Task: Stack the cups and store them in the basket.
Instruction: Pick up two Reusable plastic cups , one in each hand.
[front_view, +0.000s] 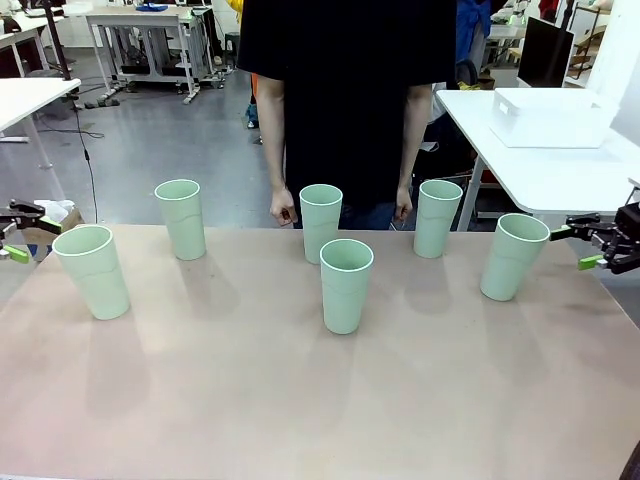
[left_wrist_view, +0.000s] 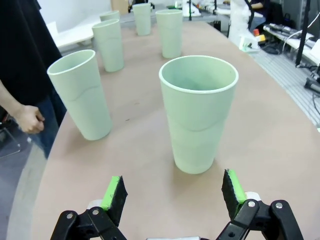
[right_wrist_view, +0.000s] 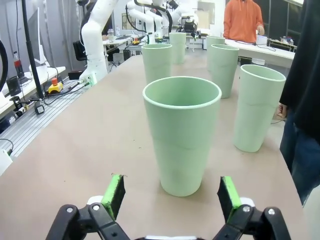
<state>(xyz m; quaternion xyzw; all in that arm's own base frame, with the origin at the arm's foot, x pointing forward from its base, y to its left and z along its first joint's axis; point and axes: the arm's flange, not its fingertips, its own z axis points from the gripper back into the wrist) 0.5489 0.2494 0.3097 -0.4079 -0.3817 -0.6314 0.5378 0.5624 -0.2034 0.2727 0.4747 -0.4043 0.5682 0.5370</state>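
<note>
Where the cups (front_view: 346, 285) stand: six, upright and apart on the counter (front_view: 250, 400), none nested.
Left gripper (left_wrist_view: 173, 191): fingers spread, empty, aimed level.
Leftmost cup (left_wrist_view: 198, 112): just ahead, centred between the left fingers, untouched; long axis vertical.
Rightmost cup (right_wrist_view: 182, 132): just ahead, centred between the right fingers, untouched.
Right gripper (right_wrist_view: 171, 196): fingers spread, empty.
Nearer arm: judged, each arm takes its own end cup.

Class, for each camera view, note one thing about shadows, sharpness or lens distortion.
Front view: even light, only faint soft shadows beside the cups on the table. Left wrist view: the wide lens bows the table edge and swells the nearest cup. Right wrist view: same bowing; near cup sharp, no glare.
</note>
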